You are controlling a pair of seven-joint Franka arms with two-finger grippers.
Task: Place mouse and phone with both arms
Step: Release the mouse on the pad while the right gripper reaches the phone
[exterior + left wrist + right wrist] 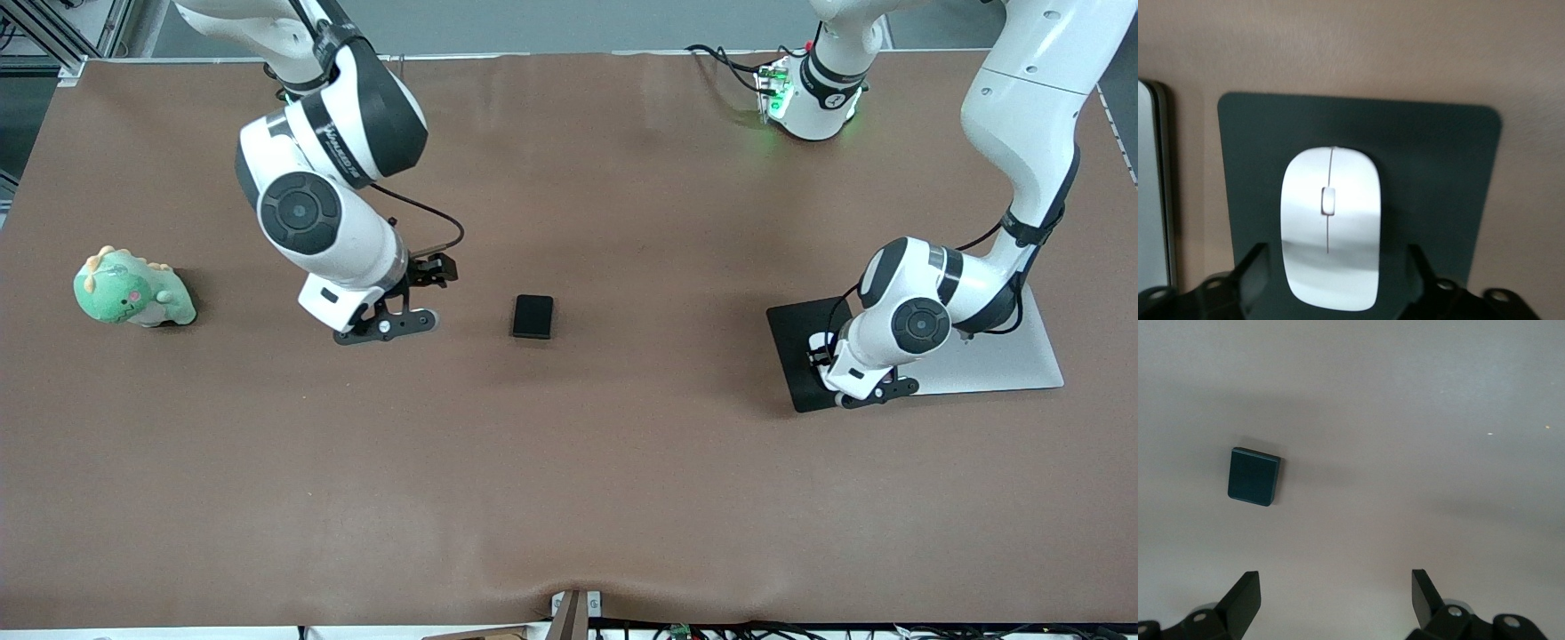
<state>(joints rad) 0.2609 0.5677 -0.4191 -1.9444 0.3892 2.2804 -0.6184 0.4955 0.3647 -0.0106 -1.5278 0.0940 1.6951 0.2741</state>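
The white mouse (1331,227) lies on a large thin black pad (1438,173) at the left arm's end of the table. My left gripper (1336,267) is low over the pad, open, with one finger (1255,270) on each side of the mouse and a small gap to it. In the front view the left gripper (833,357) hides the mouse. The small black phone (532,316) lies flat mid-table and also shows in the right wrist view (1254,477). My right gripper (414,290) is open and empty above bare table beside the phone; it shows in the right wrist view (1335,585).
A silver slab (996,360) lies beside the black pad (794,331), toward the left arm's end. A green dinosaur toy (133,289) sits at the right arm's end of the table. The brown table (569,462) is bare nearer the front camera.
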